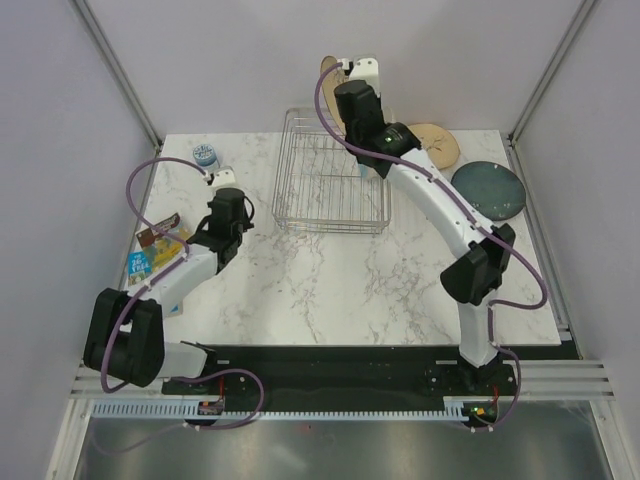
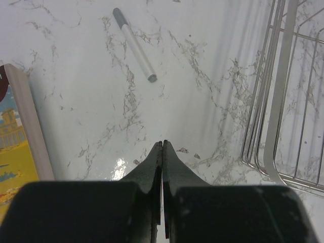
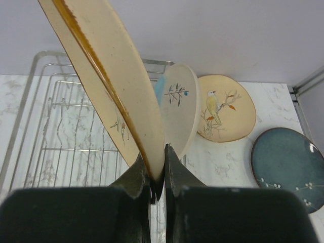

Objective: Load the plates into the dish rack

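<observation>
My right gripper (image 3: 158,172) is shut on the rim of a cream-tan plate with leaf sprigs (image 3: 109,76) and holds it on edge, tilted, above the wire dish rack (image 3: 61,126). From above, this gripper (image 1: 341,72) and its plate (image 1: 328,67) are over the rack's far side (image 1: 300,190). A half light-blue, half cream plate (image 3: 179,109) stands upright in the rack. A tan plate with a bird (image 3: 225,109) and the dark teal-grey plate (image 3: 288,169) lie flat on the table right of the rack. My left gripper (image 2: 162,145) is shut and empty over bare marble left of the rack.
A grey-capped white pen (image 2: 134,44) lies ahead of my left gripper. A book (image 2: 23,126) lies at its left, and several books (image 1: 155,252) lie at the table's left edge. A small blue round object (image 1: 205,155) sits at the far left. The rack's wire side (image 2: 281,101) is close on my left gripper's right.
</observation>
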`<move>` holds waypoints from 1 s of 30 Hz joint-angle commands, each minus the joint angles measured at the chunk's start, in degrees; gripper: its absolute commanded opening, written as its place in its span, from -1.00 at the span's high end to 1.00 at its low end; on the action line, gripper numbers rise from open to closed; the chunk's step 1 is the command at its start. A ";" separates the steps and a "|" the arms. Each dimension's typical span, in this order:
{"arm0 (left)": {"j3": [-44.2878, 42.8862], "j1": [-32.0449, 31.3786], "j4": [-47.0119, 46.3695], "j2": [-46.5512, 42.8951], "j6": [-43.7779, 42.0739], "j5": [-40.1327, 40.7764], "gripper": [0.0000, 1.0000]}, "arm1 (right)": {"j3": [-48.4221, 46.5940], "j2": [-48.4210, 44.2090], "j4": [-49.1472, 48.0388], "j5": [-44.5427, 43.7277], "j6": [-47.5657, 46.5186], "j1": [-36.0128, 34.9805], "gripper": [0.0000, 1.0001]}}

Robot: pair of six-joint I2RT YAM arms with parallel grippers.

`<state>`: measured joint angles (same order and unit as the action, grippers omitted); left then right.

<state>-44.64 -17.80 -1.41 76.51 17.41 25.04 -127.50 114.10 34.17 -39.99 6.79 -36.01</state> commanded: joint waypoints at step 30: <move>-12.49 -1.18 -9.84 23.42 10.45 -18.53 0.95 | -6.53 15.53 -9.39 -21.19 7.71 2.96 1.00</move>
<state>-54.81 -17.65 -9.10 98.89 26.13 9.82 -132.53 131.33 29.85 -57.63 10.94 -33.95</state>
